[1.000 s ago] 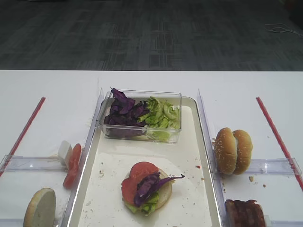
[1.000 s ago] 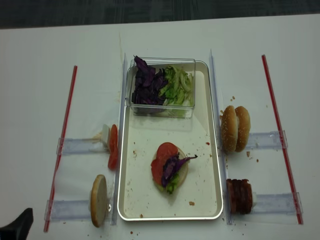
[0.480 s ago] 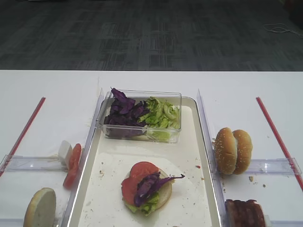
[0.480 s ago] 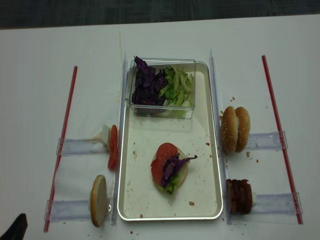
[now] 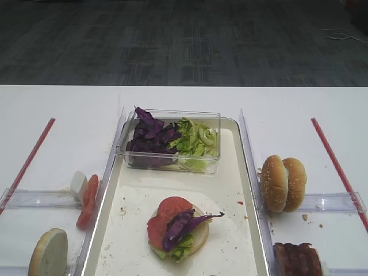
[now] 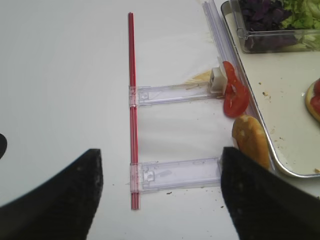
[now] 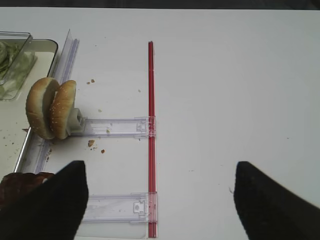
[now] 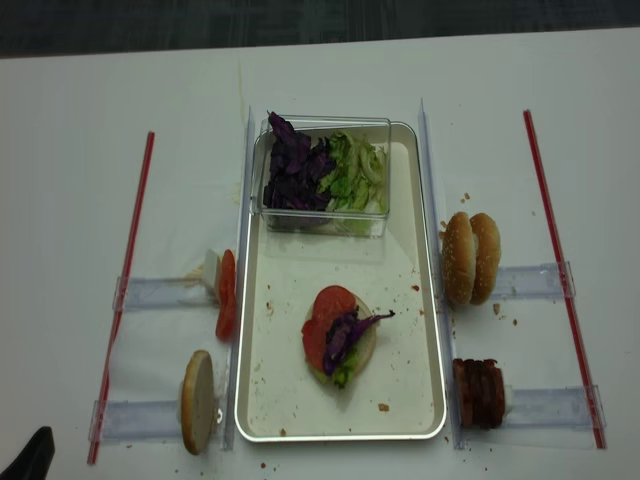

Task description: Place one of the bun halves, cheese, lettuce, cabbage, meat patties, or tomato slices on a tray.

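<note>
Almost nothing on the tray has shifted since the earlier frames; only the left gripper (image 8: 28,455) has slid lower, so that in the realsense overhead view just a dark tip is left at the bottom-left corner. Its jaws stand wide apart in the left wrist view and hold nothing. The right gripper (image 7: 160,202) likewise shows spread, empty jaws at the bottom of its wrist view, over bare table.

The cabbage (image 5: 181,223), a dark purple crinkled strip with a thin tail pointing right, lies on top of a tomato slice (image 5: 165,215), with lettuce (image 5: 178,252) and a bun half (image 5: 198,236) beneath, at the lower middle of the tray (image 5: 230,184). That placement looks finished, with both arms apparently parked clear of the tray.

If another piece is to go on, the next move calls for a reach to a rack: the meat patties (image 8: 480,392) at lower right, the upright bun halves (image 8: 471,257) at right, or the tomato slices (image 6: 234,94) and the bun half (image 8: 197,402) at left. More greens sit in the clear box (image 5: 172,141) at the top of the tray.
</note>
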`<state>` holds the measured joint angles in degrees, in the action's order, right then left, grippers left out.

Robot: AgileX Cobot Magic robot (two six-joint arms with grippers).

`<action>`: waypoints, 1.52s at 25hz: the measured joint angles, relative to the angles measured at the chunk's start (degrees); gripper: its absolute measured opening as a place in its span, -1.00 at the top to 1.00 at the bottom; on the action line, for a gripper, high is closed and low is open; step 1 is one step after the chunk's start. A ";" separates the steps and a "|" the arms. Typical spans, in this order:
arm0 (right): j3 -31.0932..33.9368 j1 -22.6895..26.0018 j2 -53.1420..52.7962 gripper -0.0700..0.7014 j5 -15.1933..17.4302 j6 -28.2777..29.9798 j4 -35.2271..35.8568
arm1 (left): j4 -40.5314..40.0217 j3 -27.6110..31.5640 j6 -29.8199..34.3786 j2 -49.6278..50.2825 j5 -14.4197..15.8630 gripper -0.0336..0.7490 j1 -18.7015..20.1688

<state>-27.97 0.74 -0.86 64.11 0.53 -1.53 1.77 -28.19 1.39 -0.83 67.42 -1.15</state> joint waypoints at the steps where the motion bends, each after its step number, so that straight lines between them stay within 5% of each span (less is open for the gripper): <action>1: 0.00 0.00 0.00 -0.80 0.00 0.00 0.00 | 0.00 0.00 0.00 0.00 0.00 -0.35 0.00; 38: 0.00 0.00 0.00 -0.80 -0.12 0.00 0.00 | 0.00 0.00 0.00 0.00 0.00 -0.34 0.00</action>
<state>-27.97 0.74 -0.86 63.99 0.53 -1.53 1.77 -28.19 1.39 -0.83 67.42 -1.15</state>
